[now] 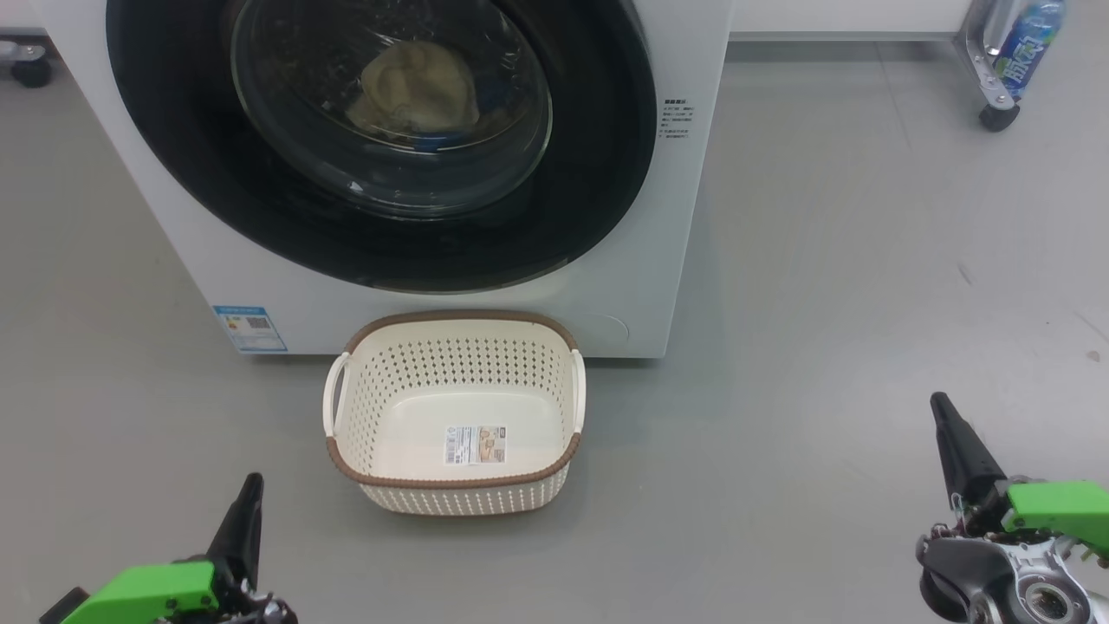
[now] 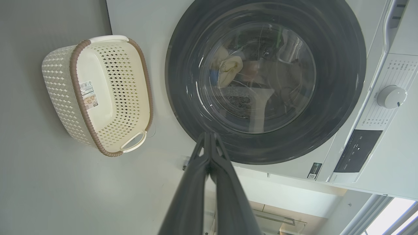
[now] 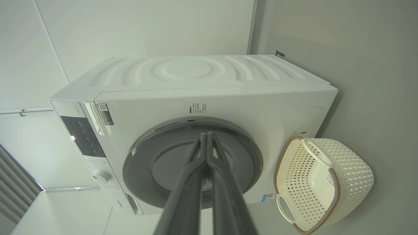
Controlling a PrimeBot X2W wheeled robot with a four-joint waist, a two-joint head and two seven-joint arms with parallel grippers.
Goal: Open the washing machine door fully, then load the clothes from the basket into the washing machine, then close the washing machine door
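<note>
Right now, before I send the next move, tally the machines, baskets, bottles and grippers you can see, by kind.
Washing machine: 1
Basket: 1, empty
Bottle: 1, blue label
Grippers: 2, left gripper and right gripper, both shut
Total: 5

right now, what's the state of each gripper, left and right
left gripper: closed, holding nothing
right gripper: closed, holding nothing
</note>
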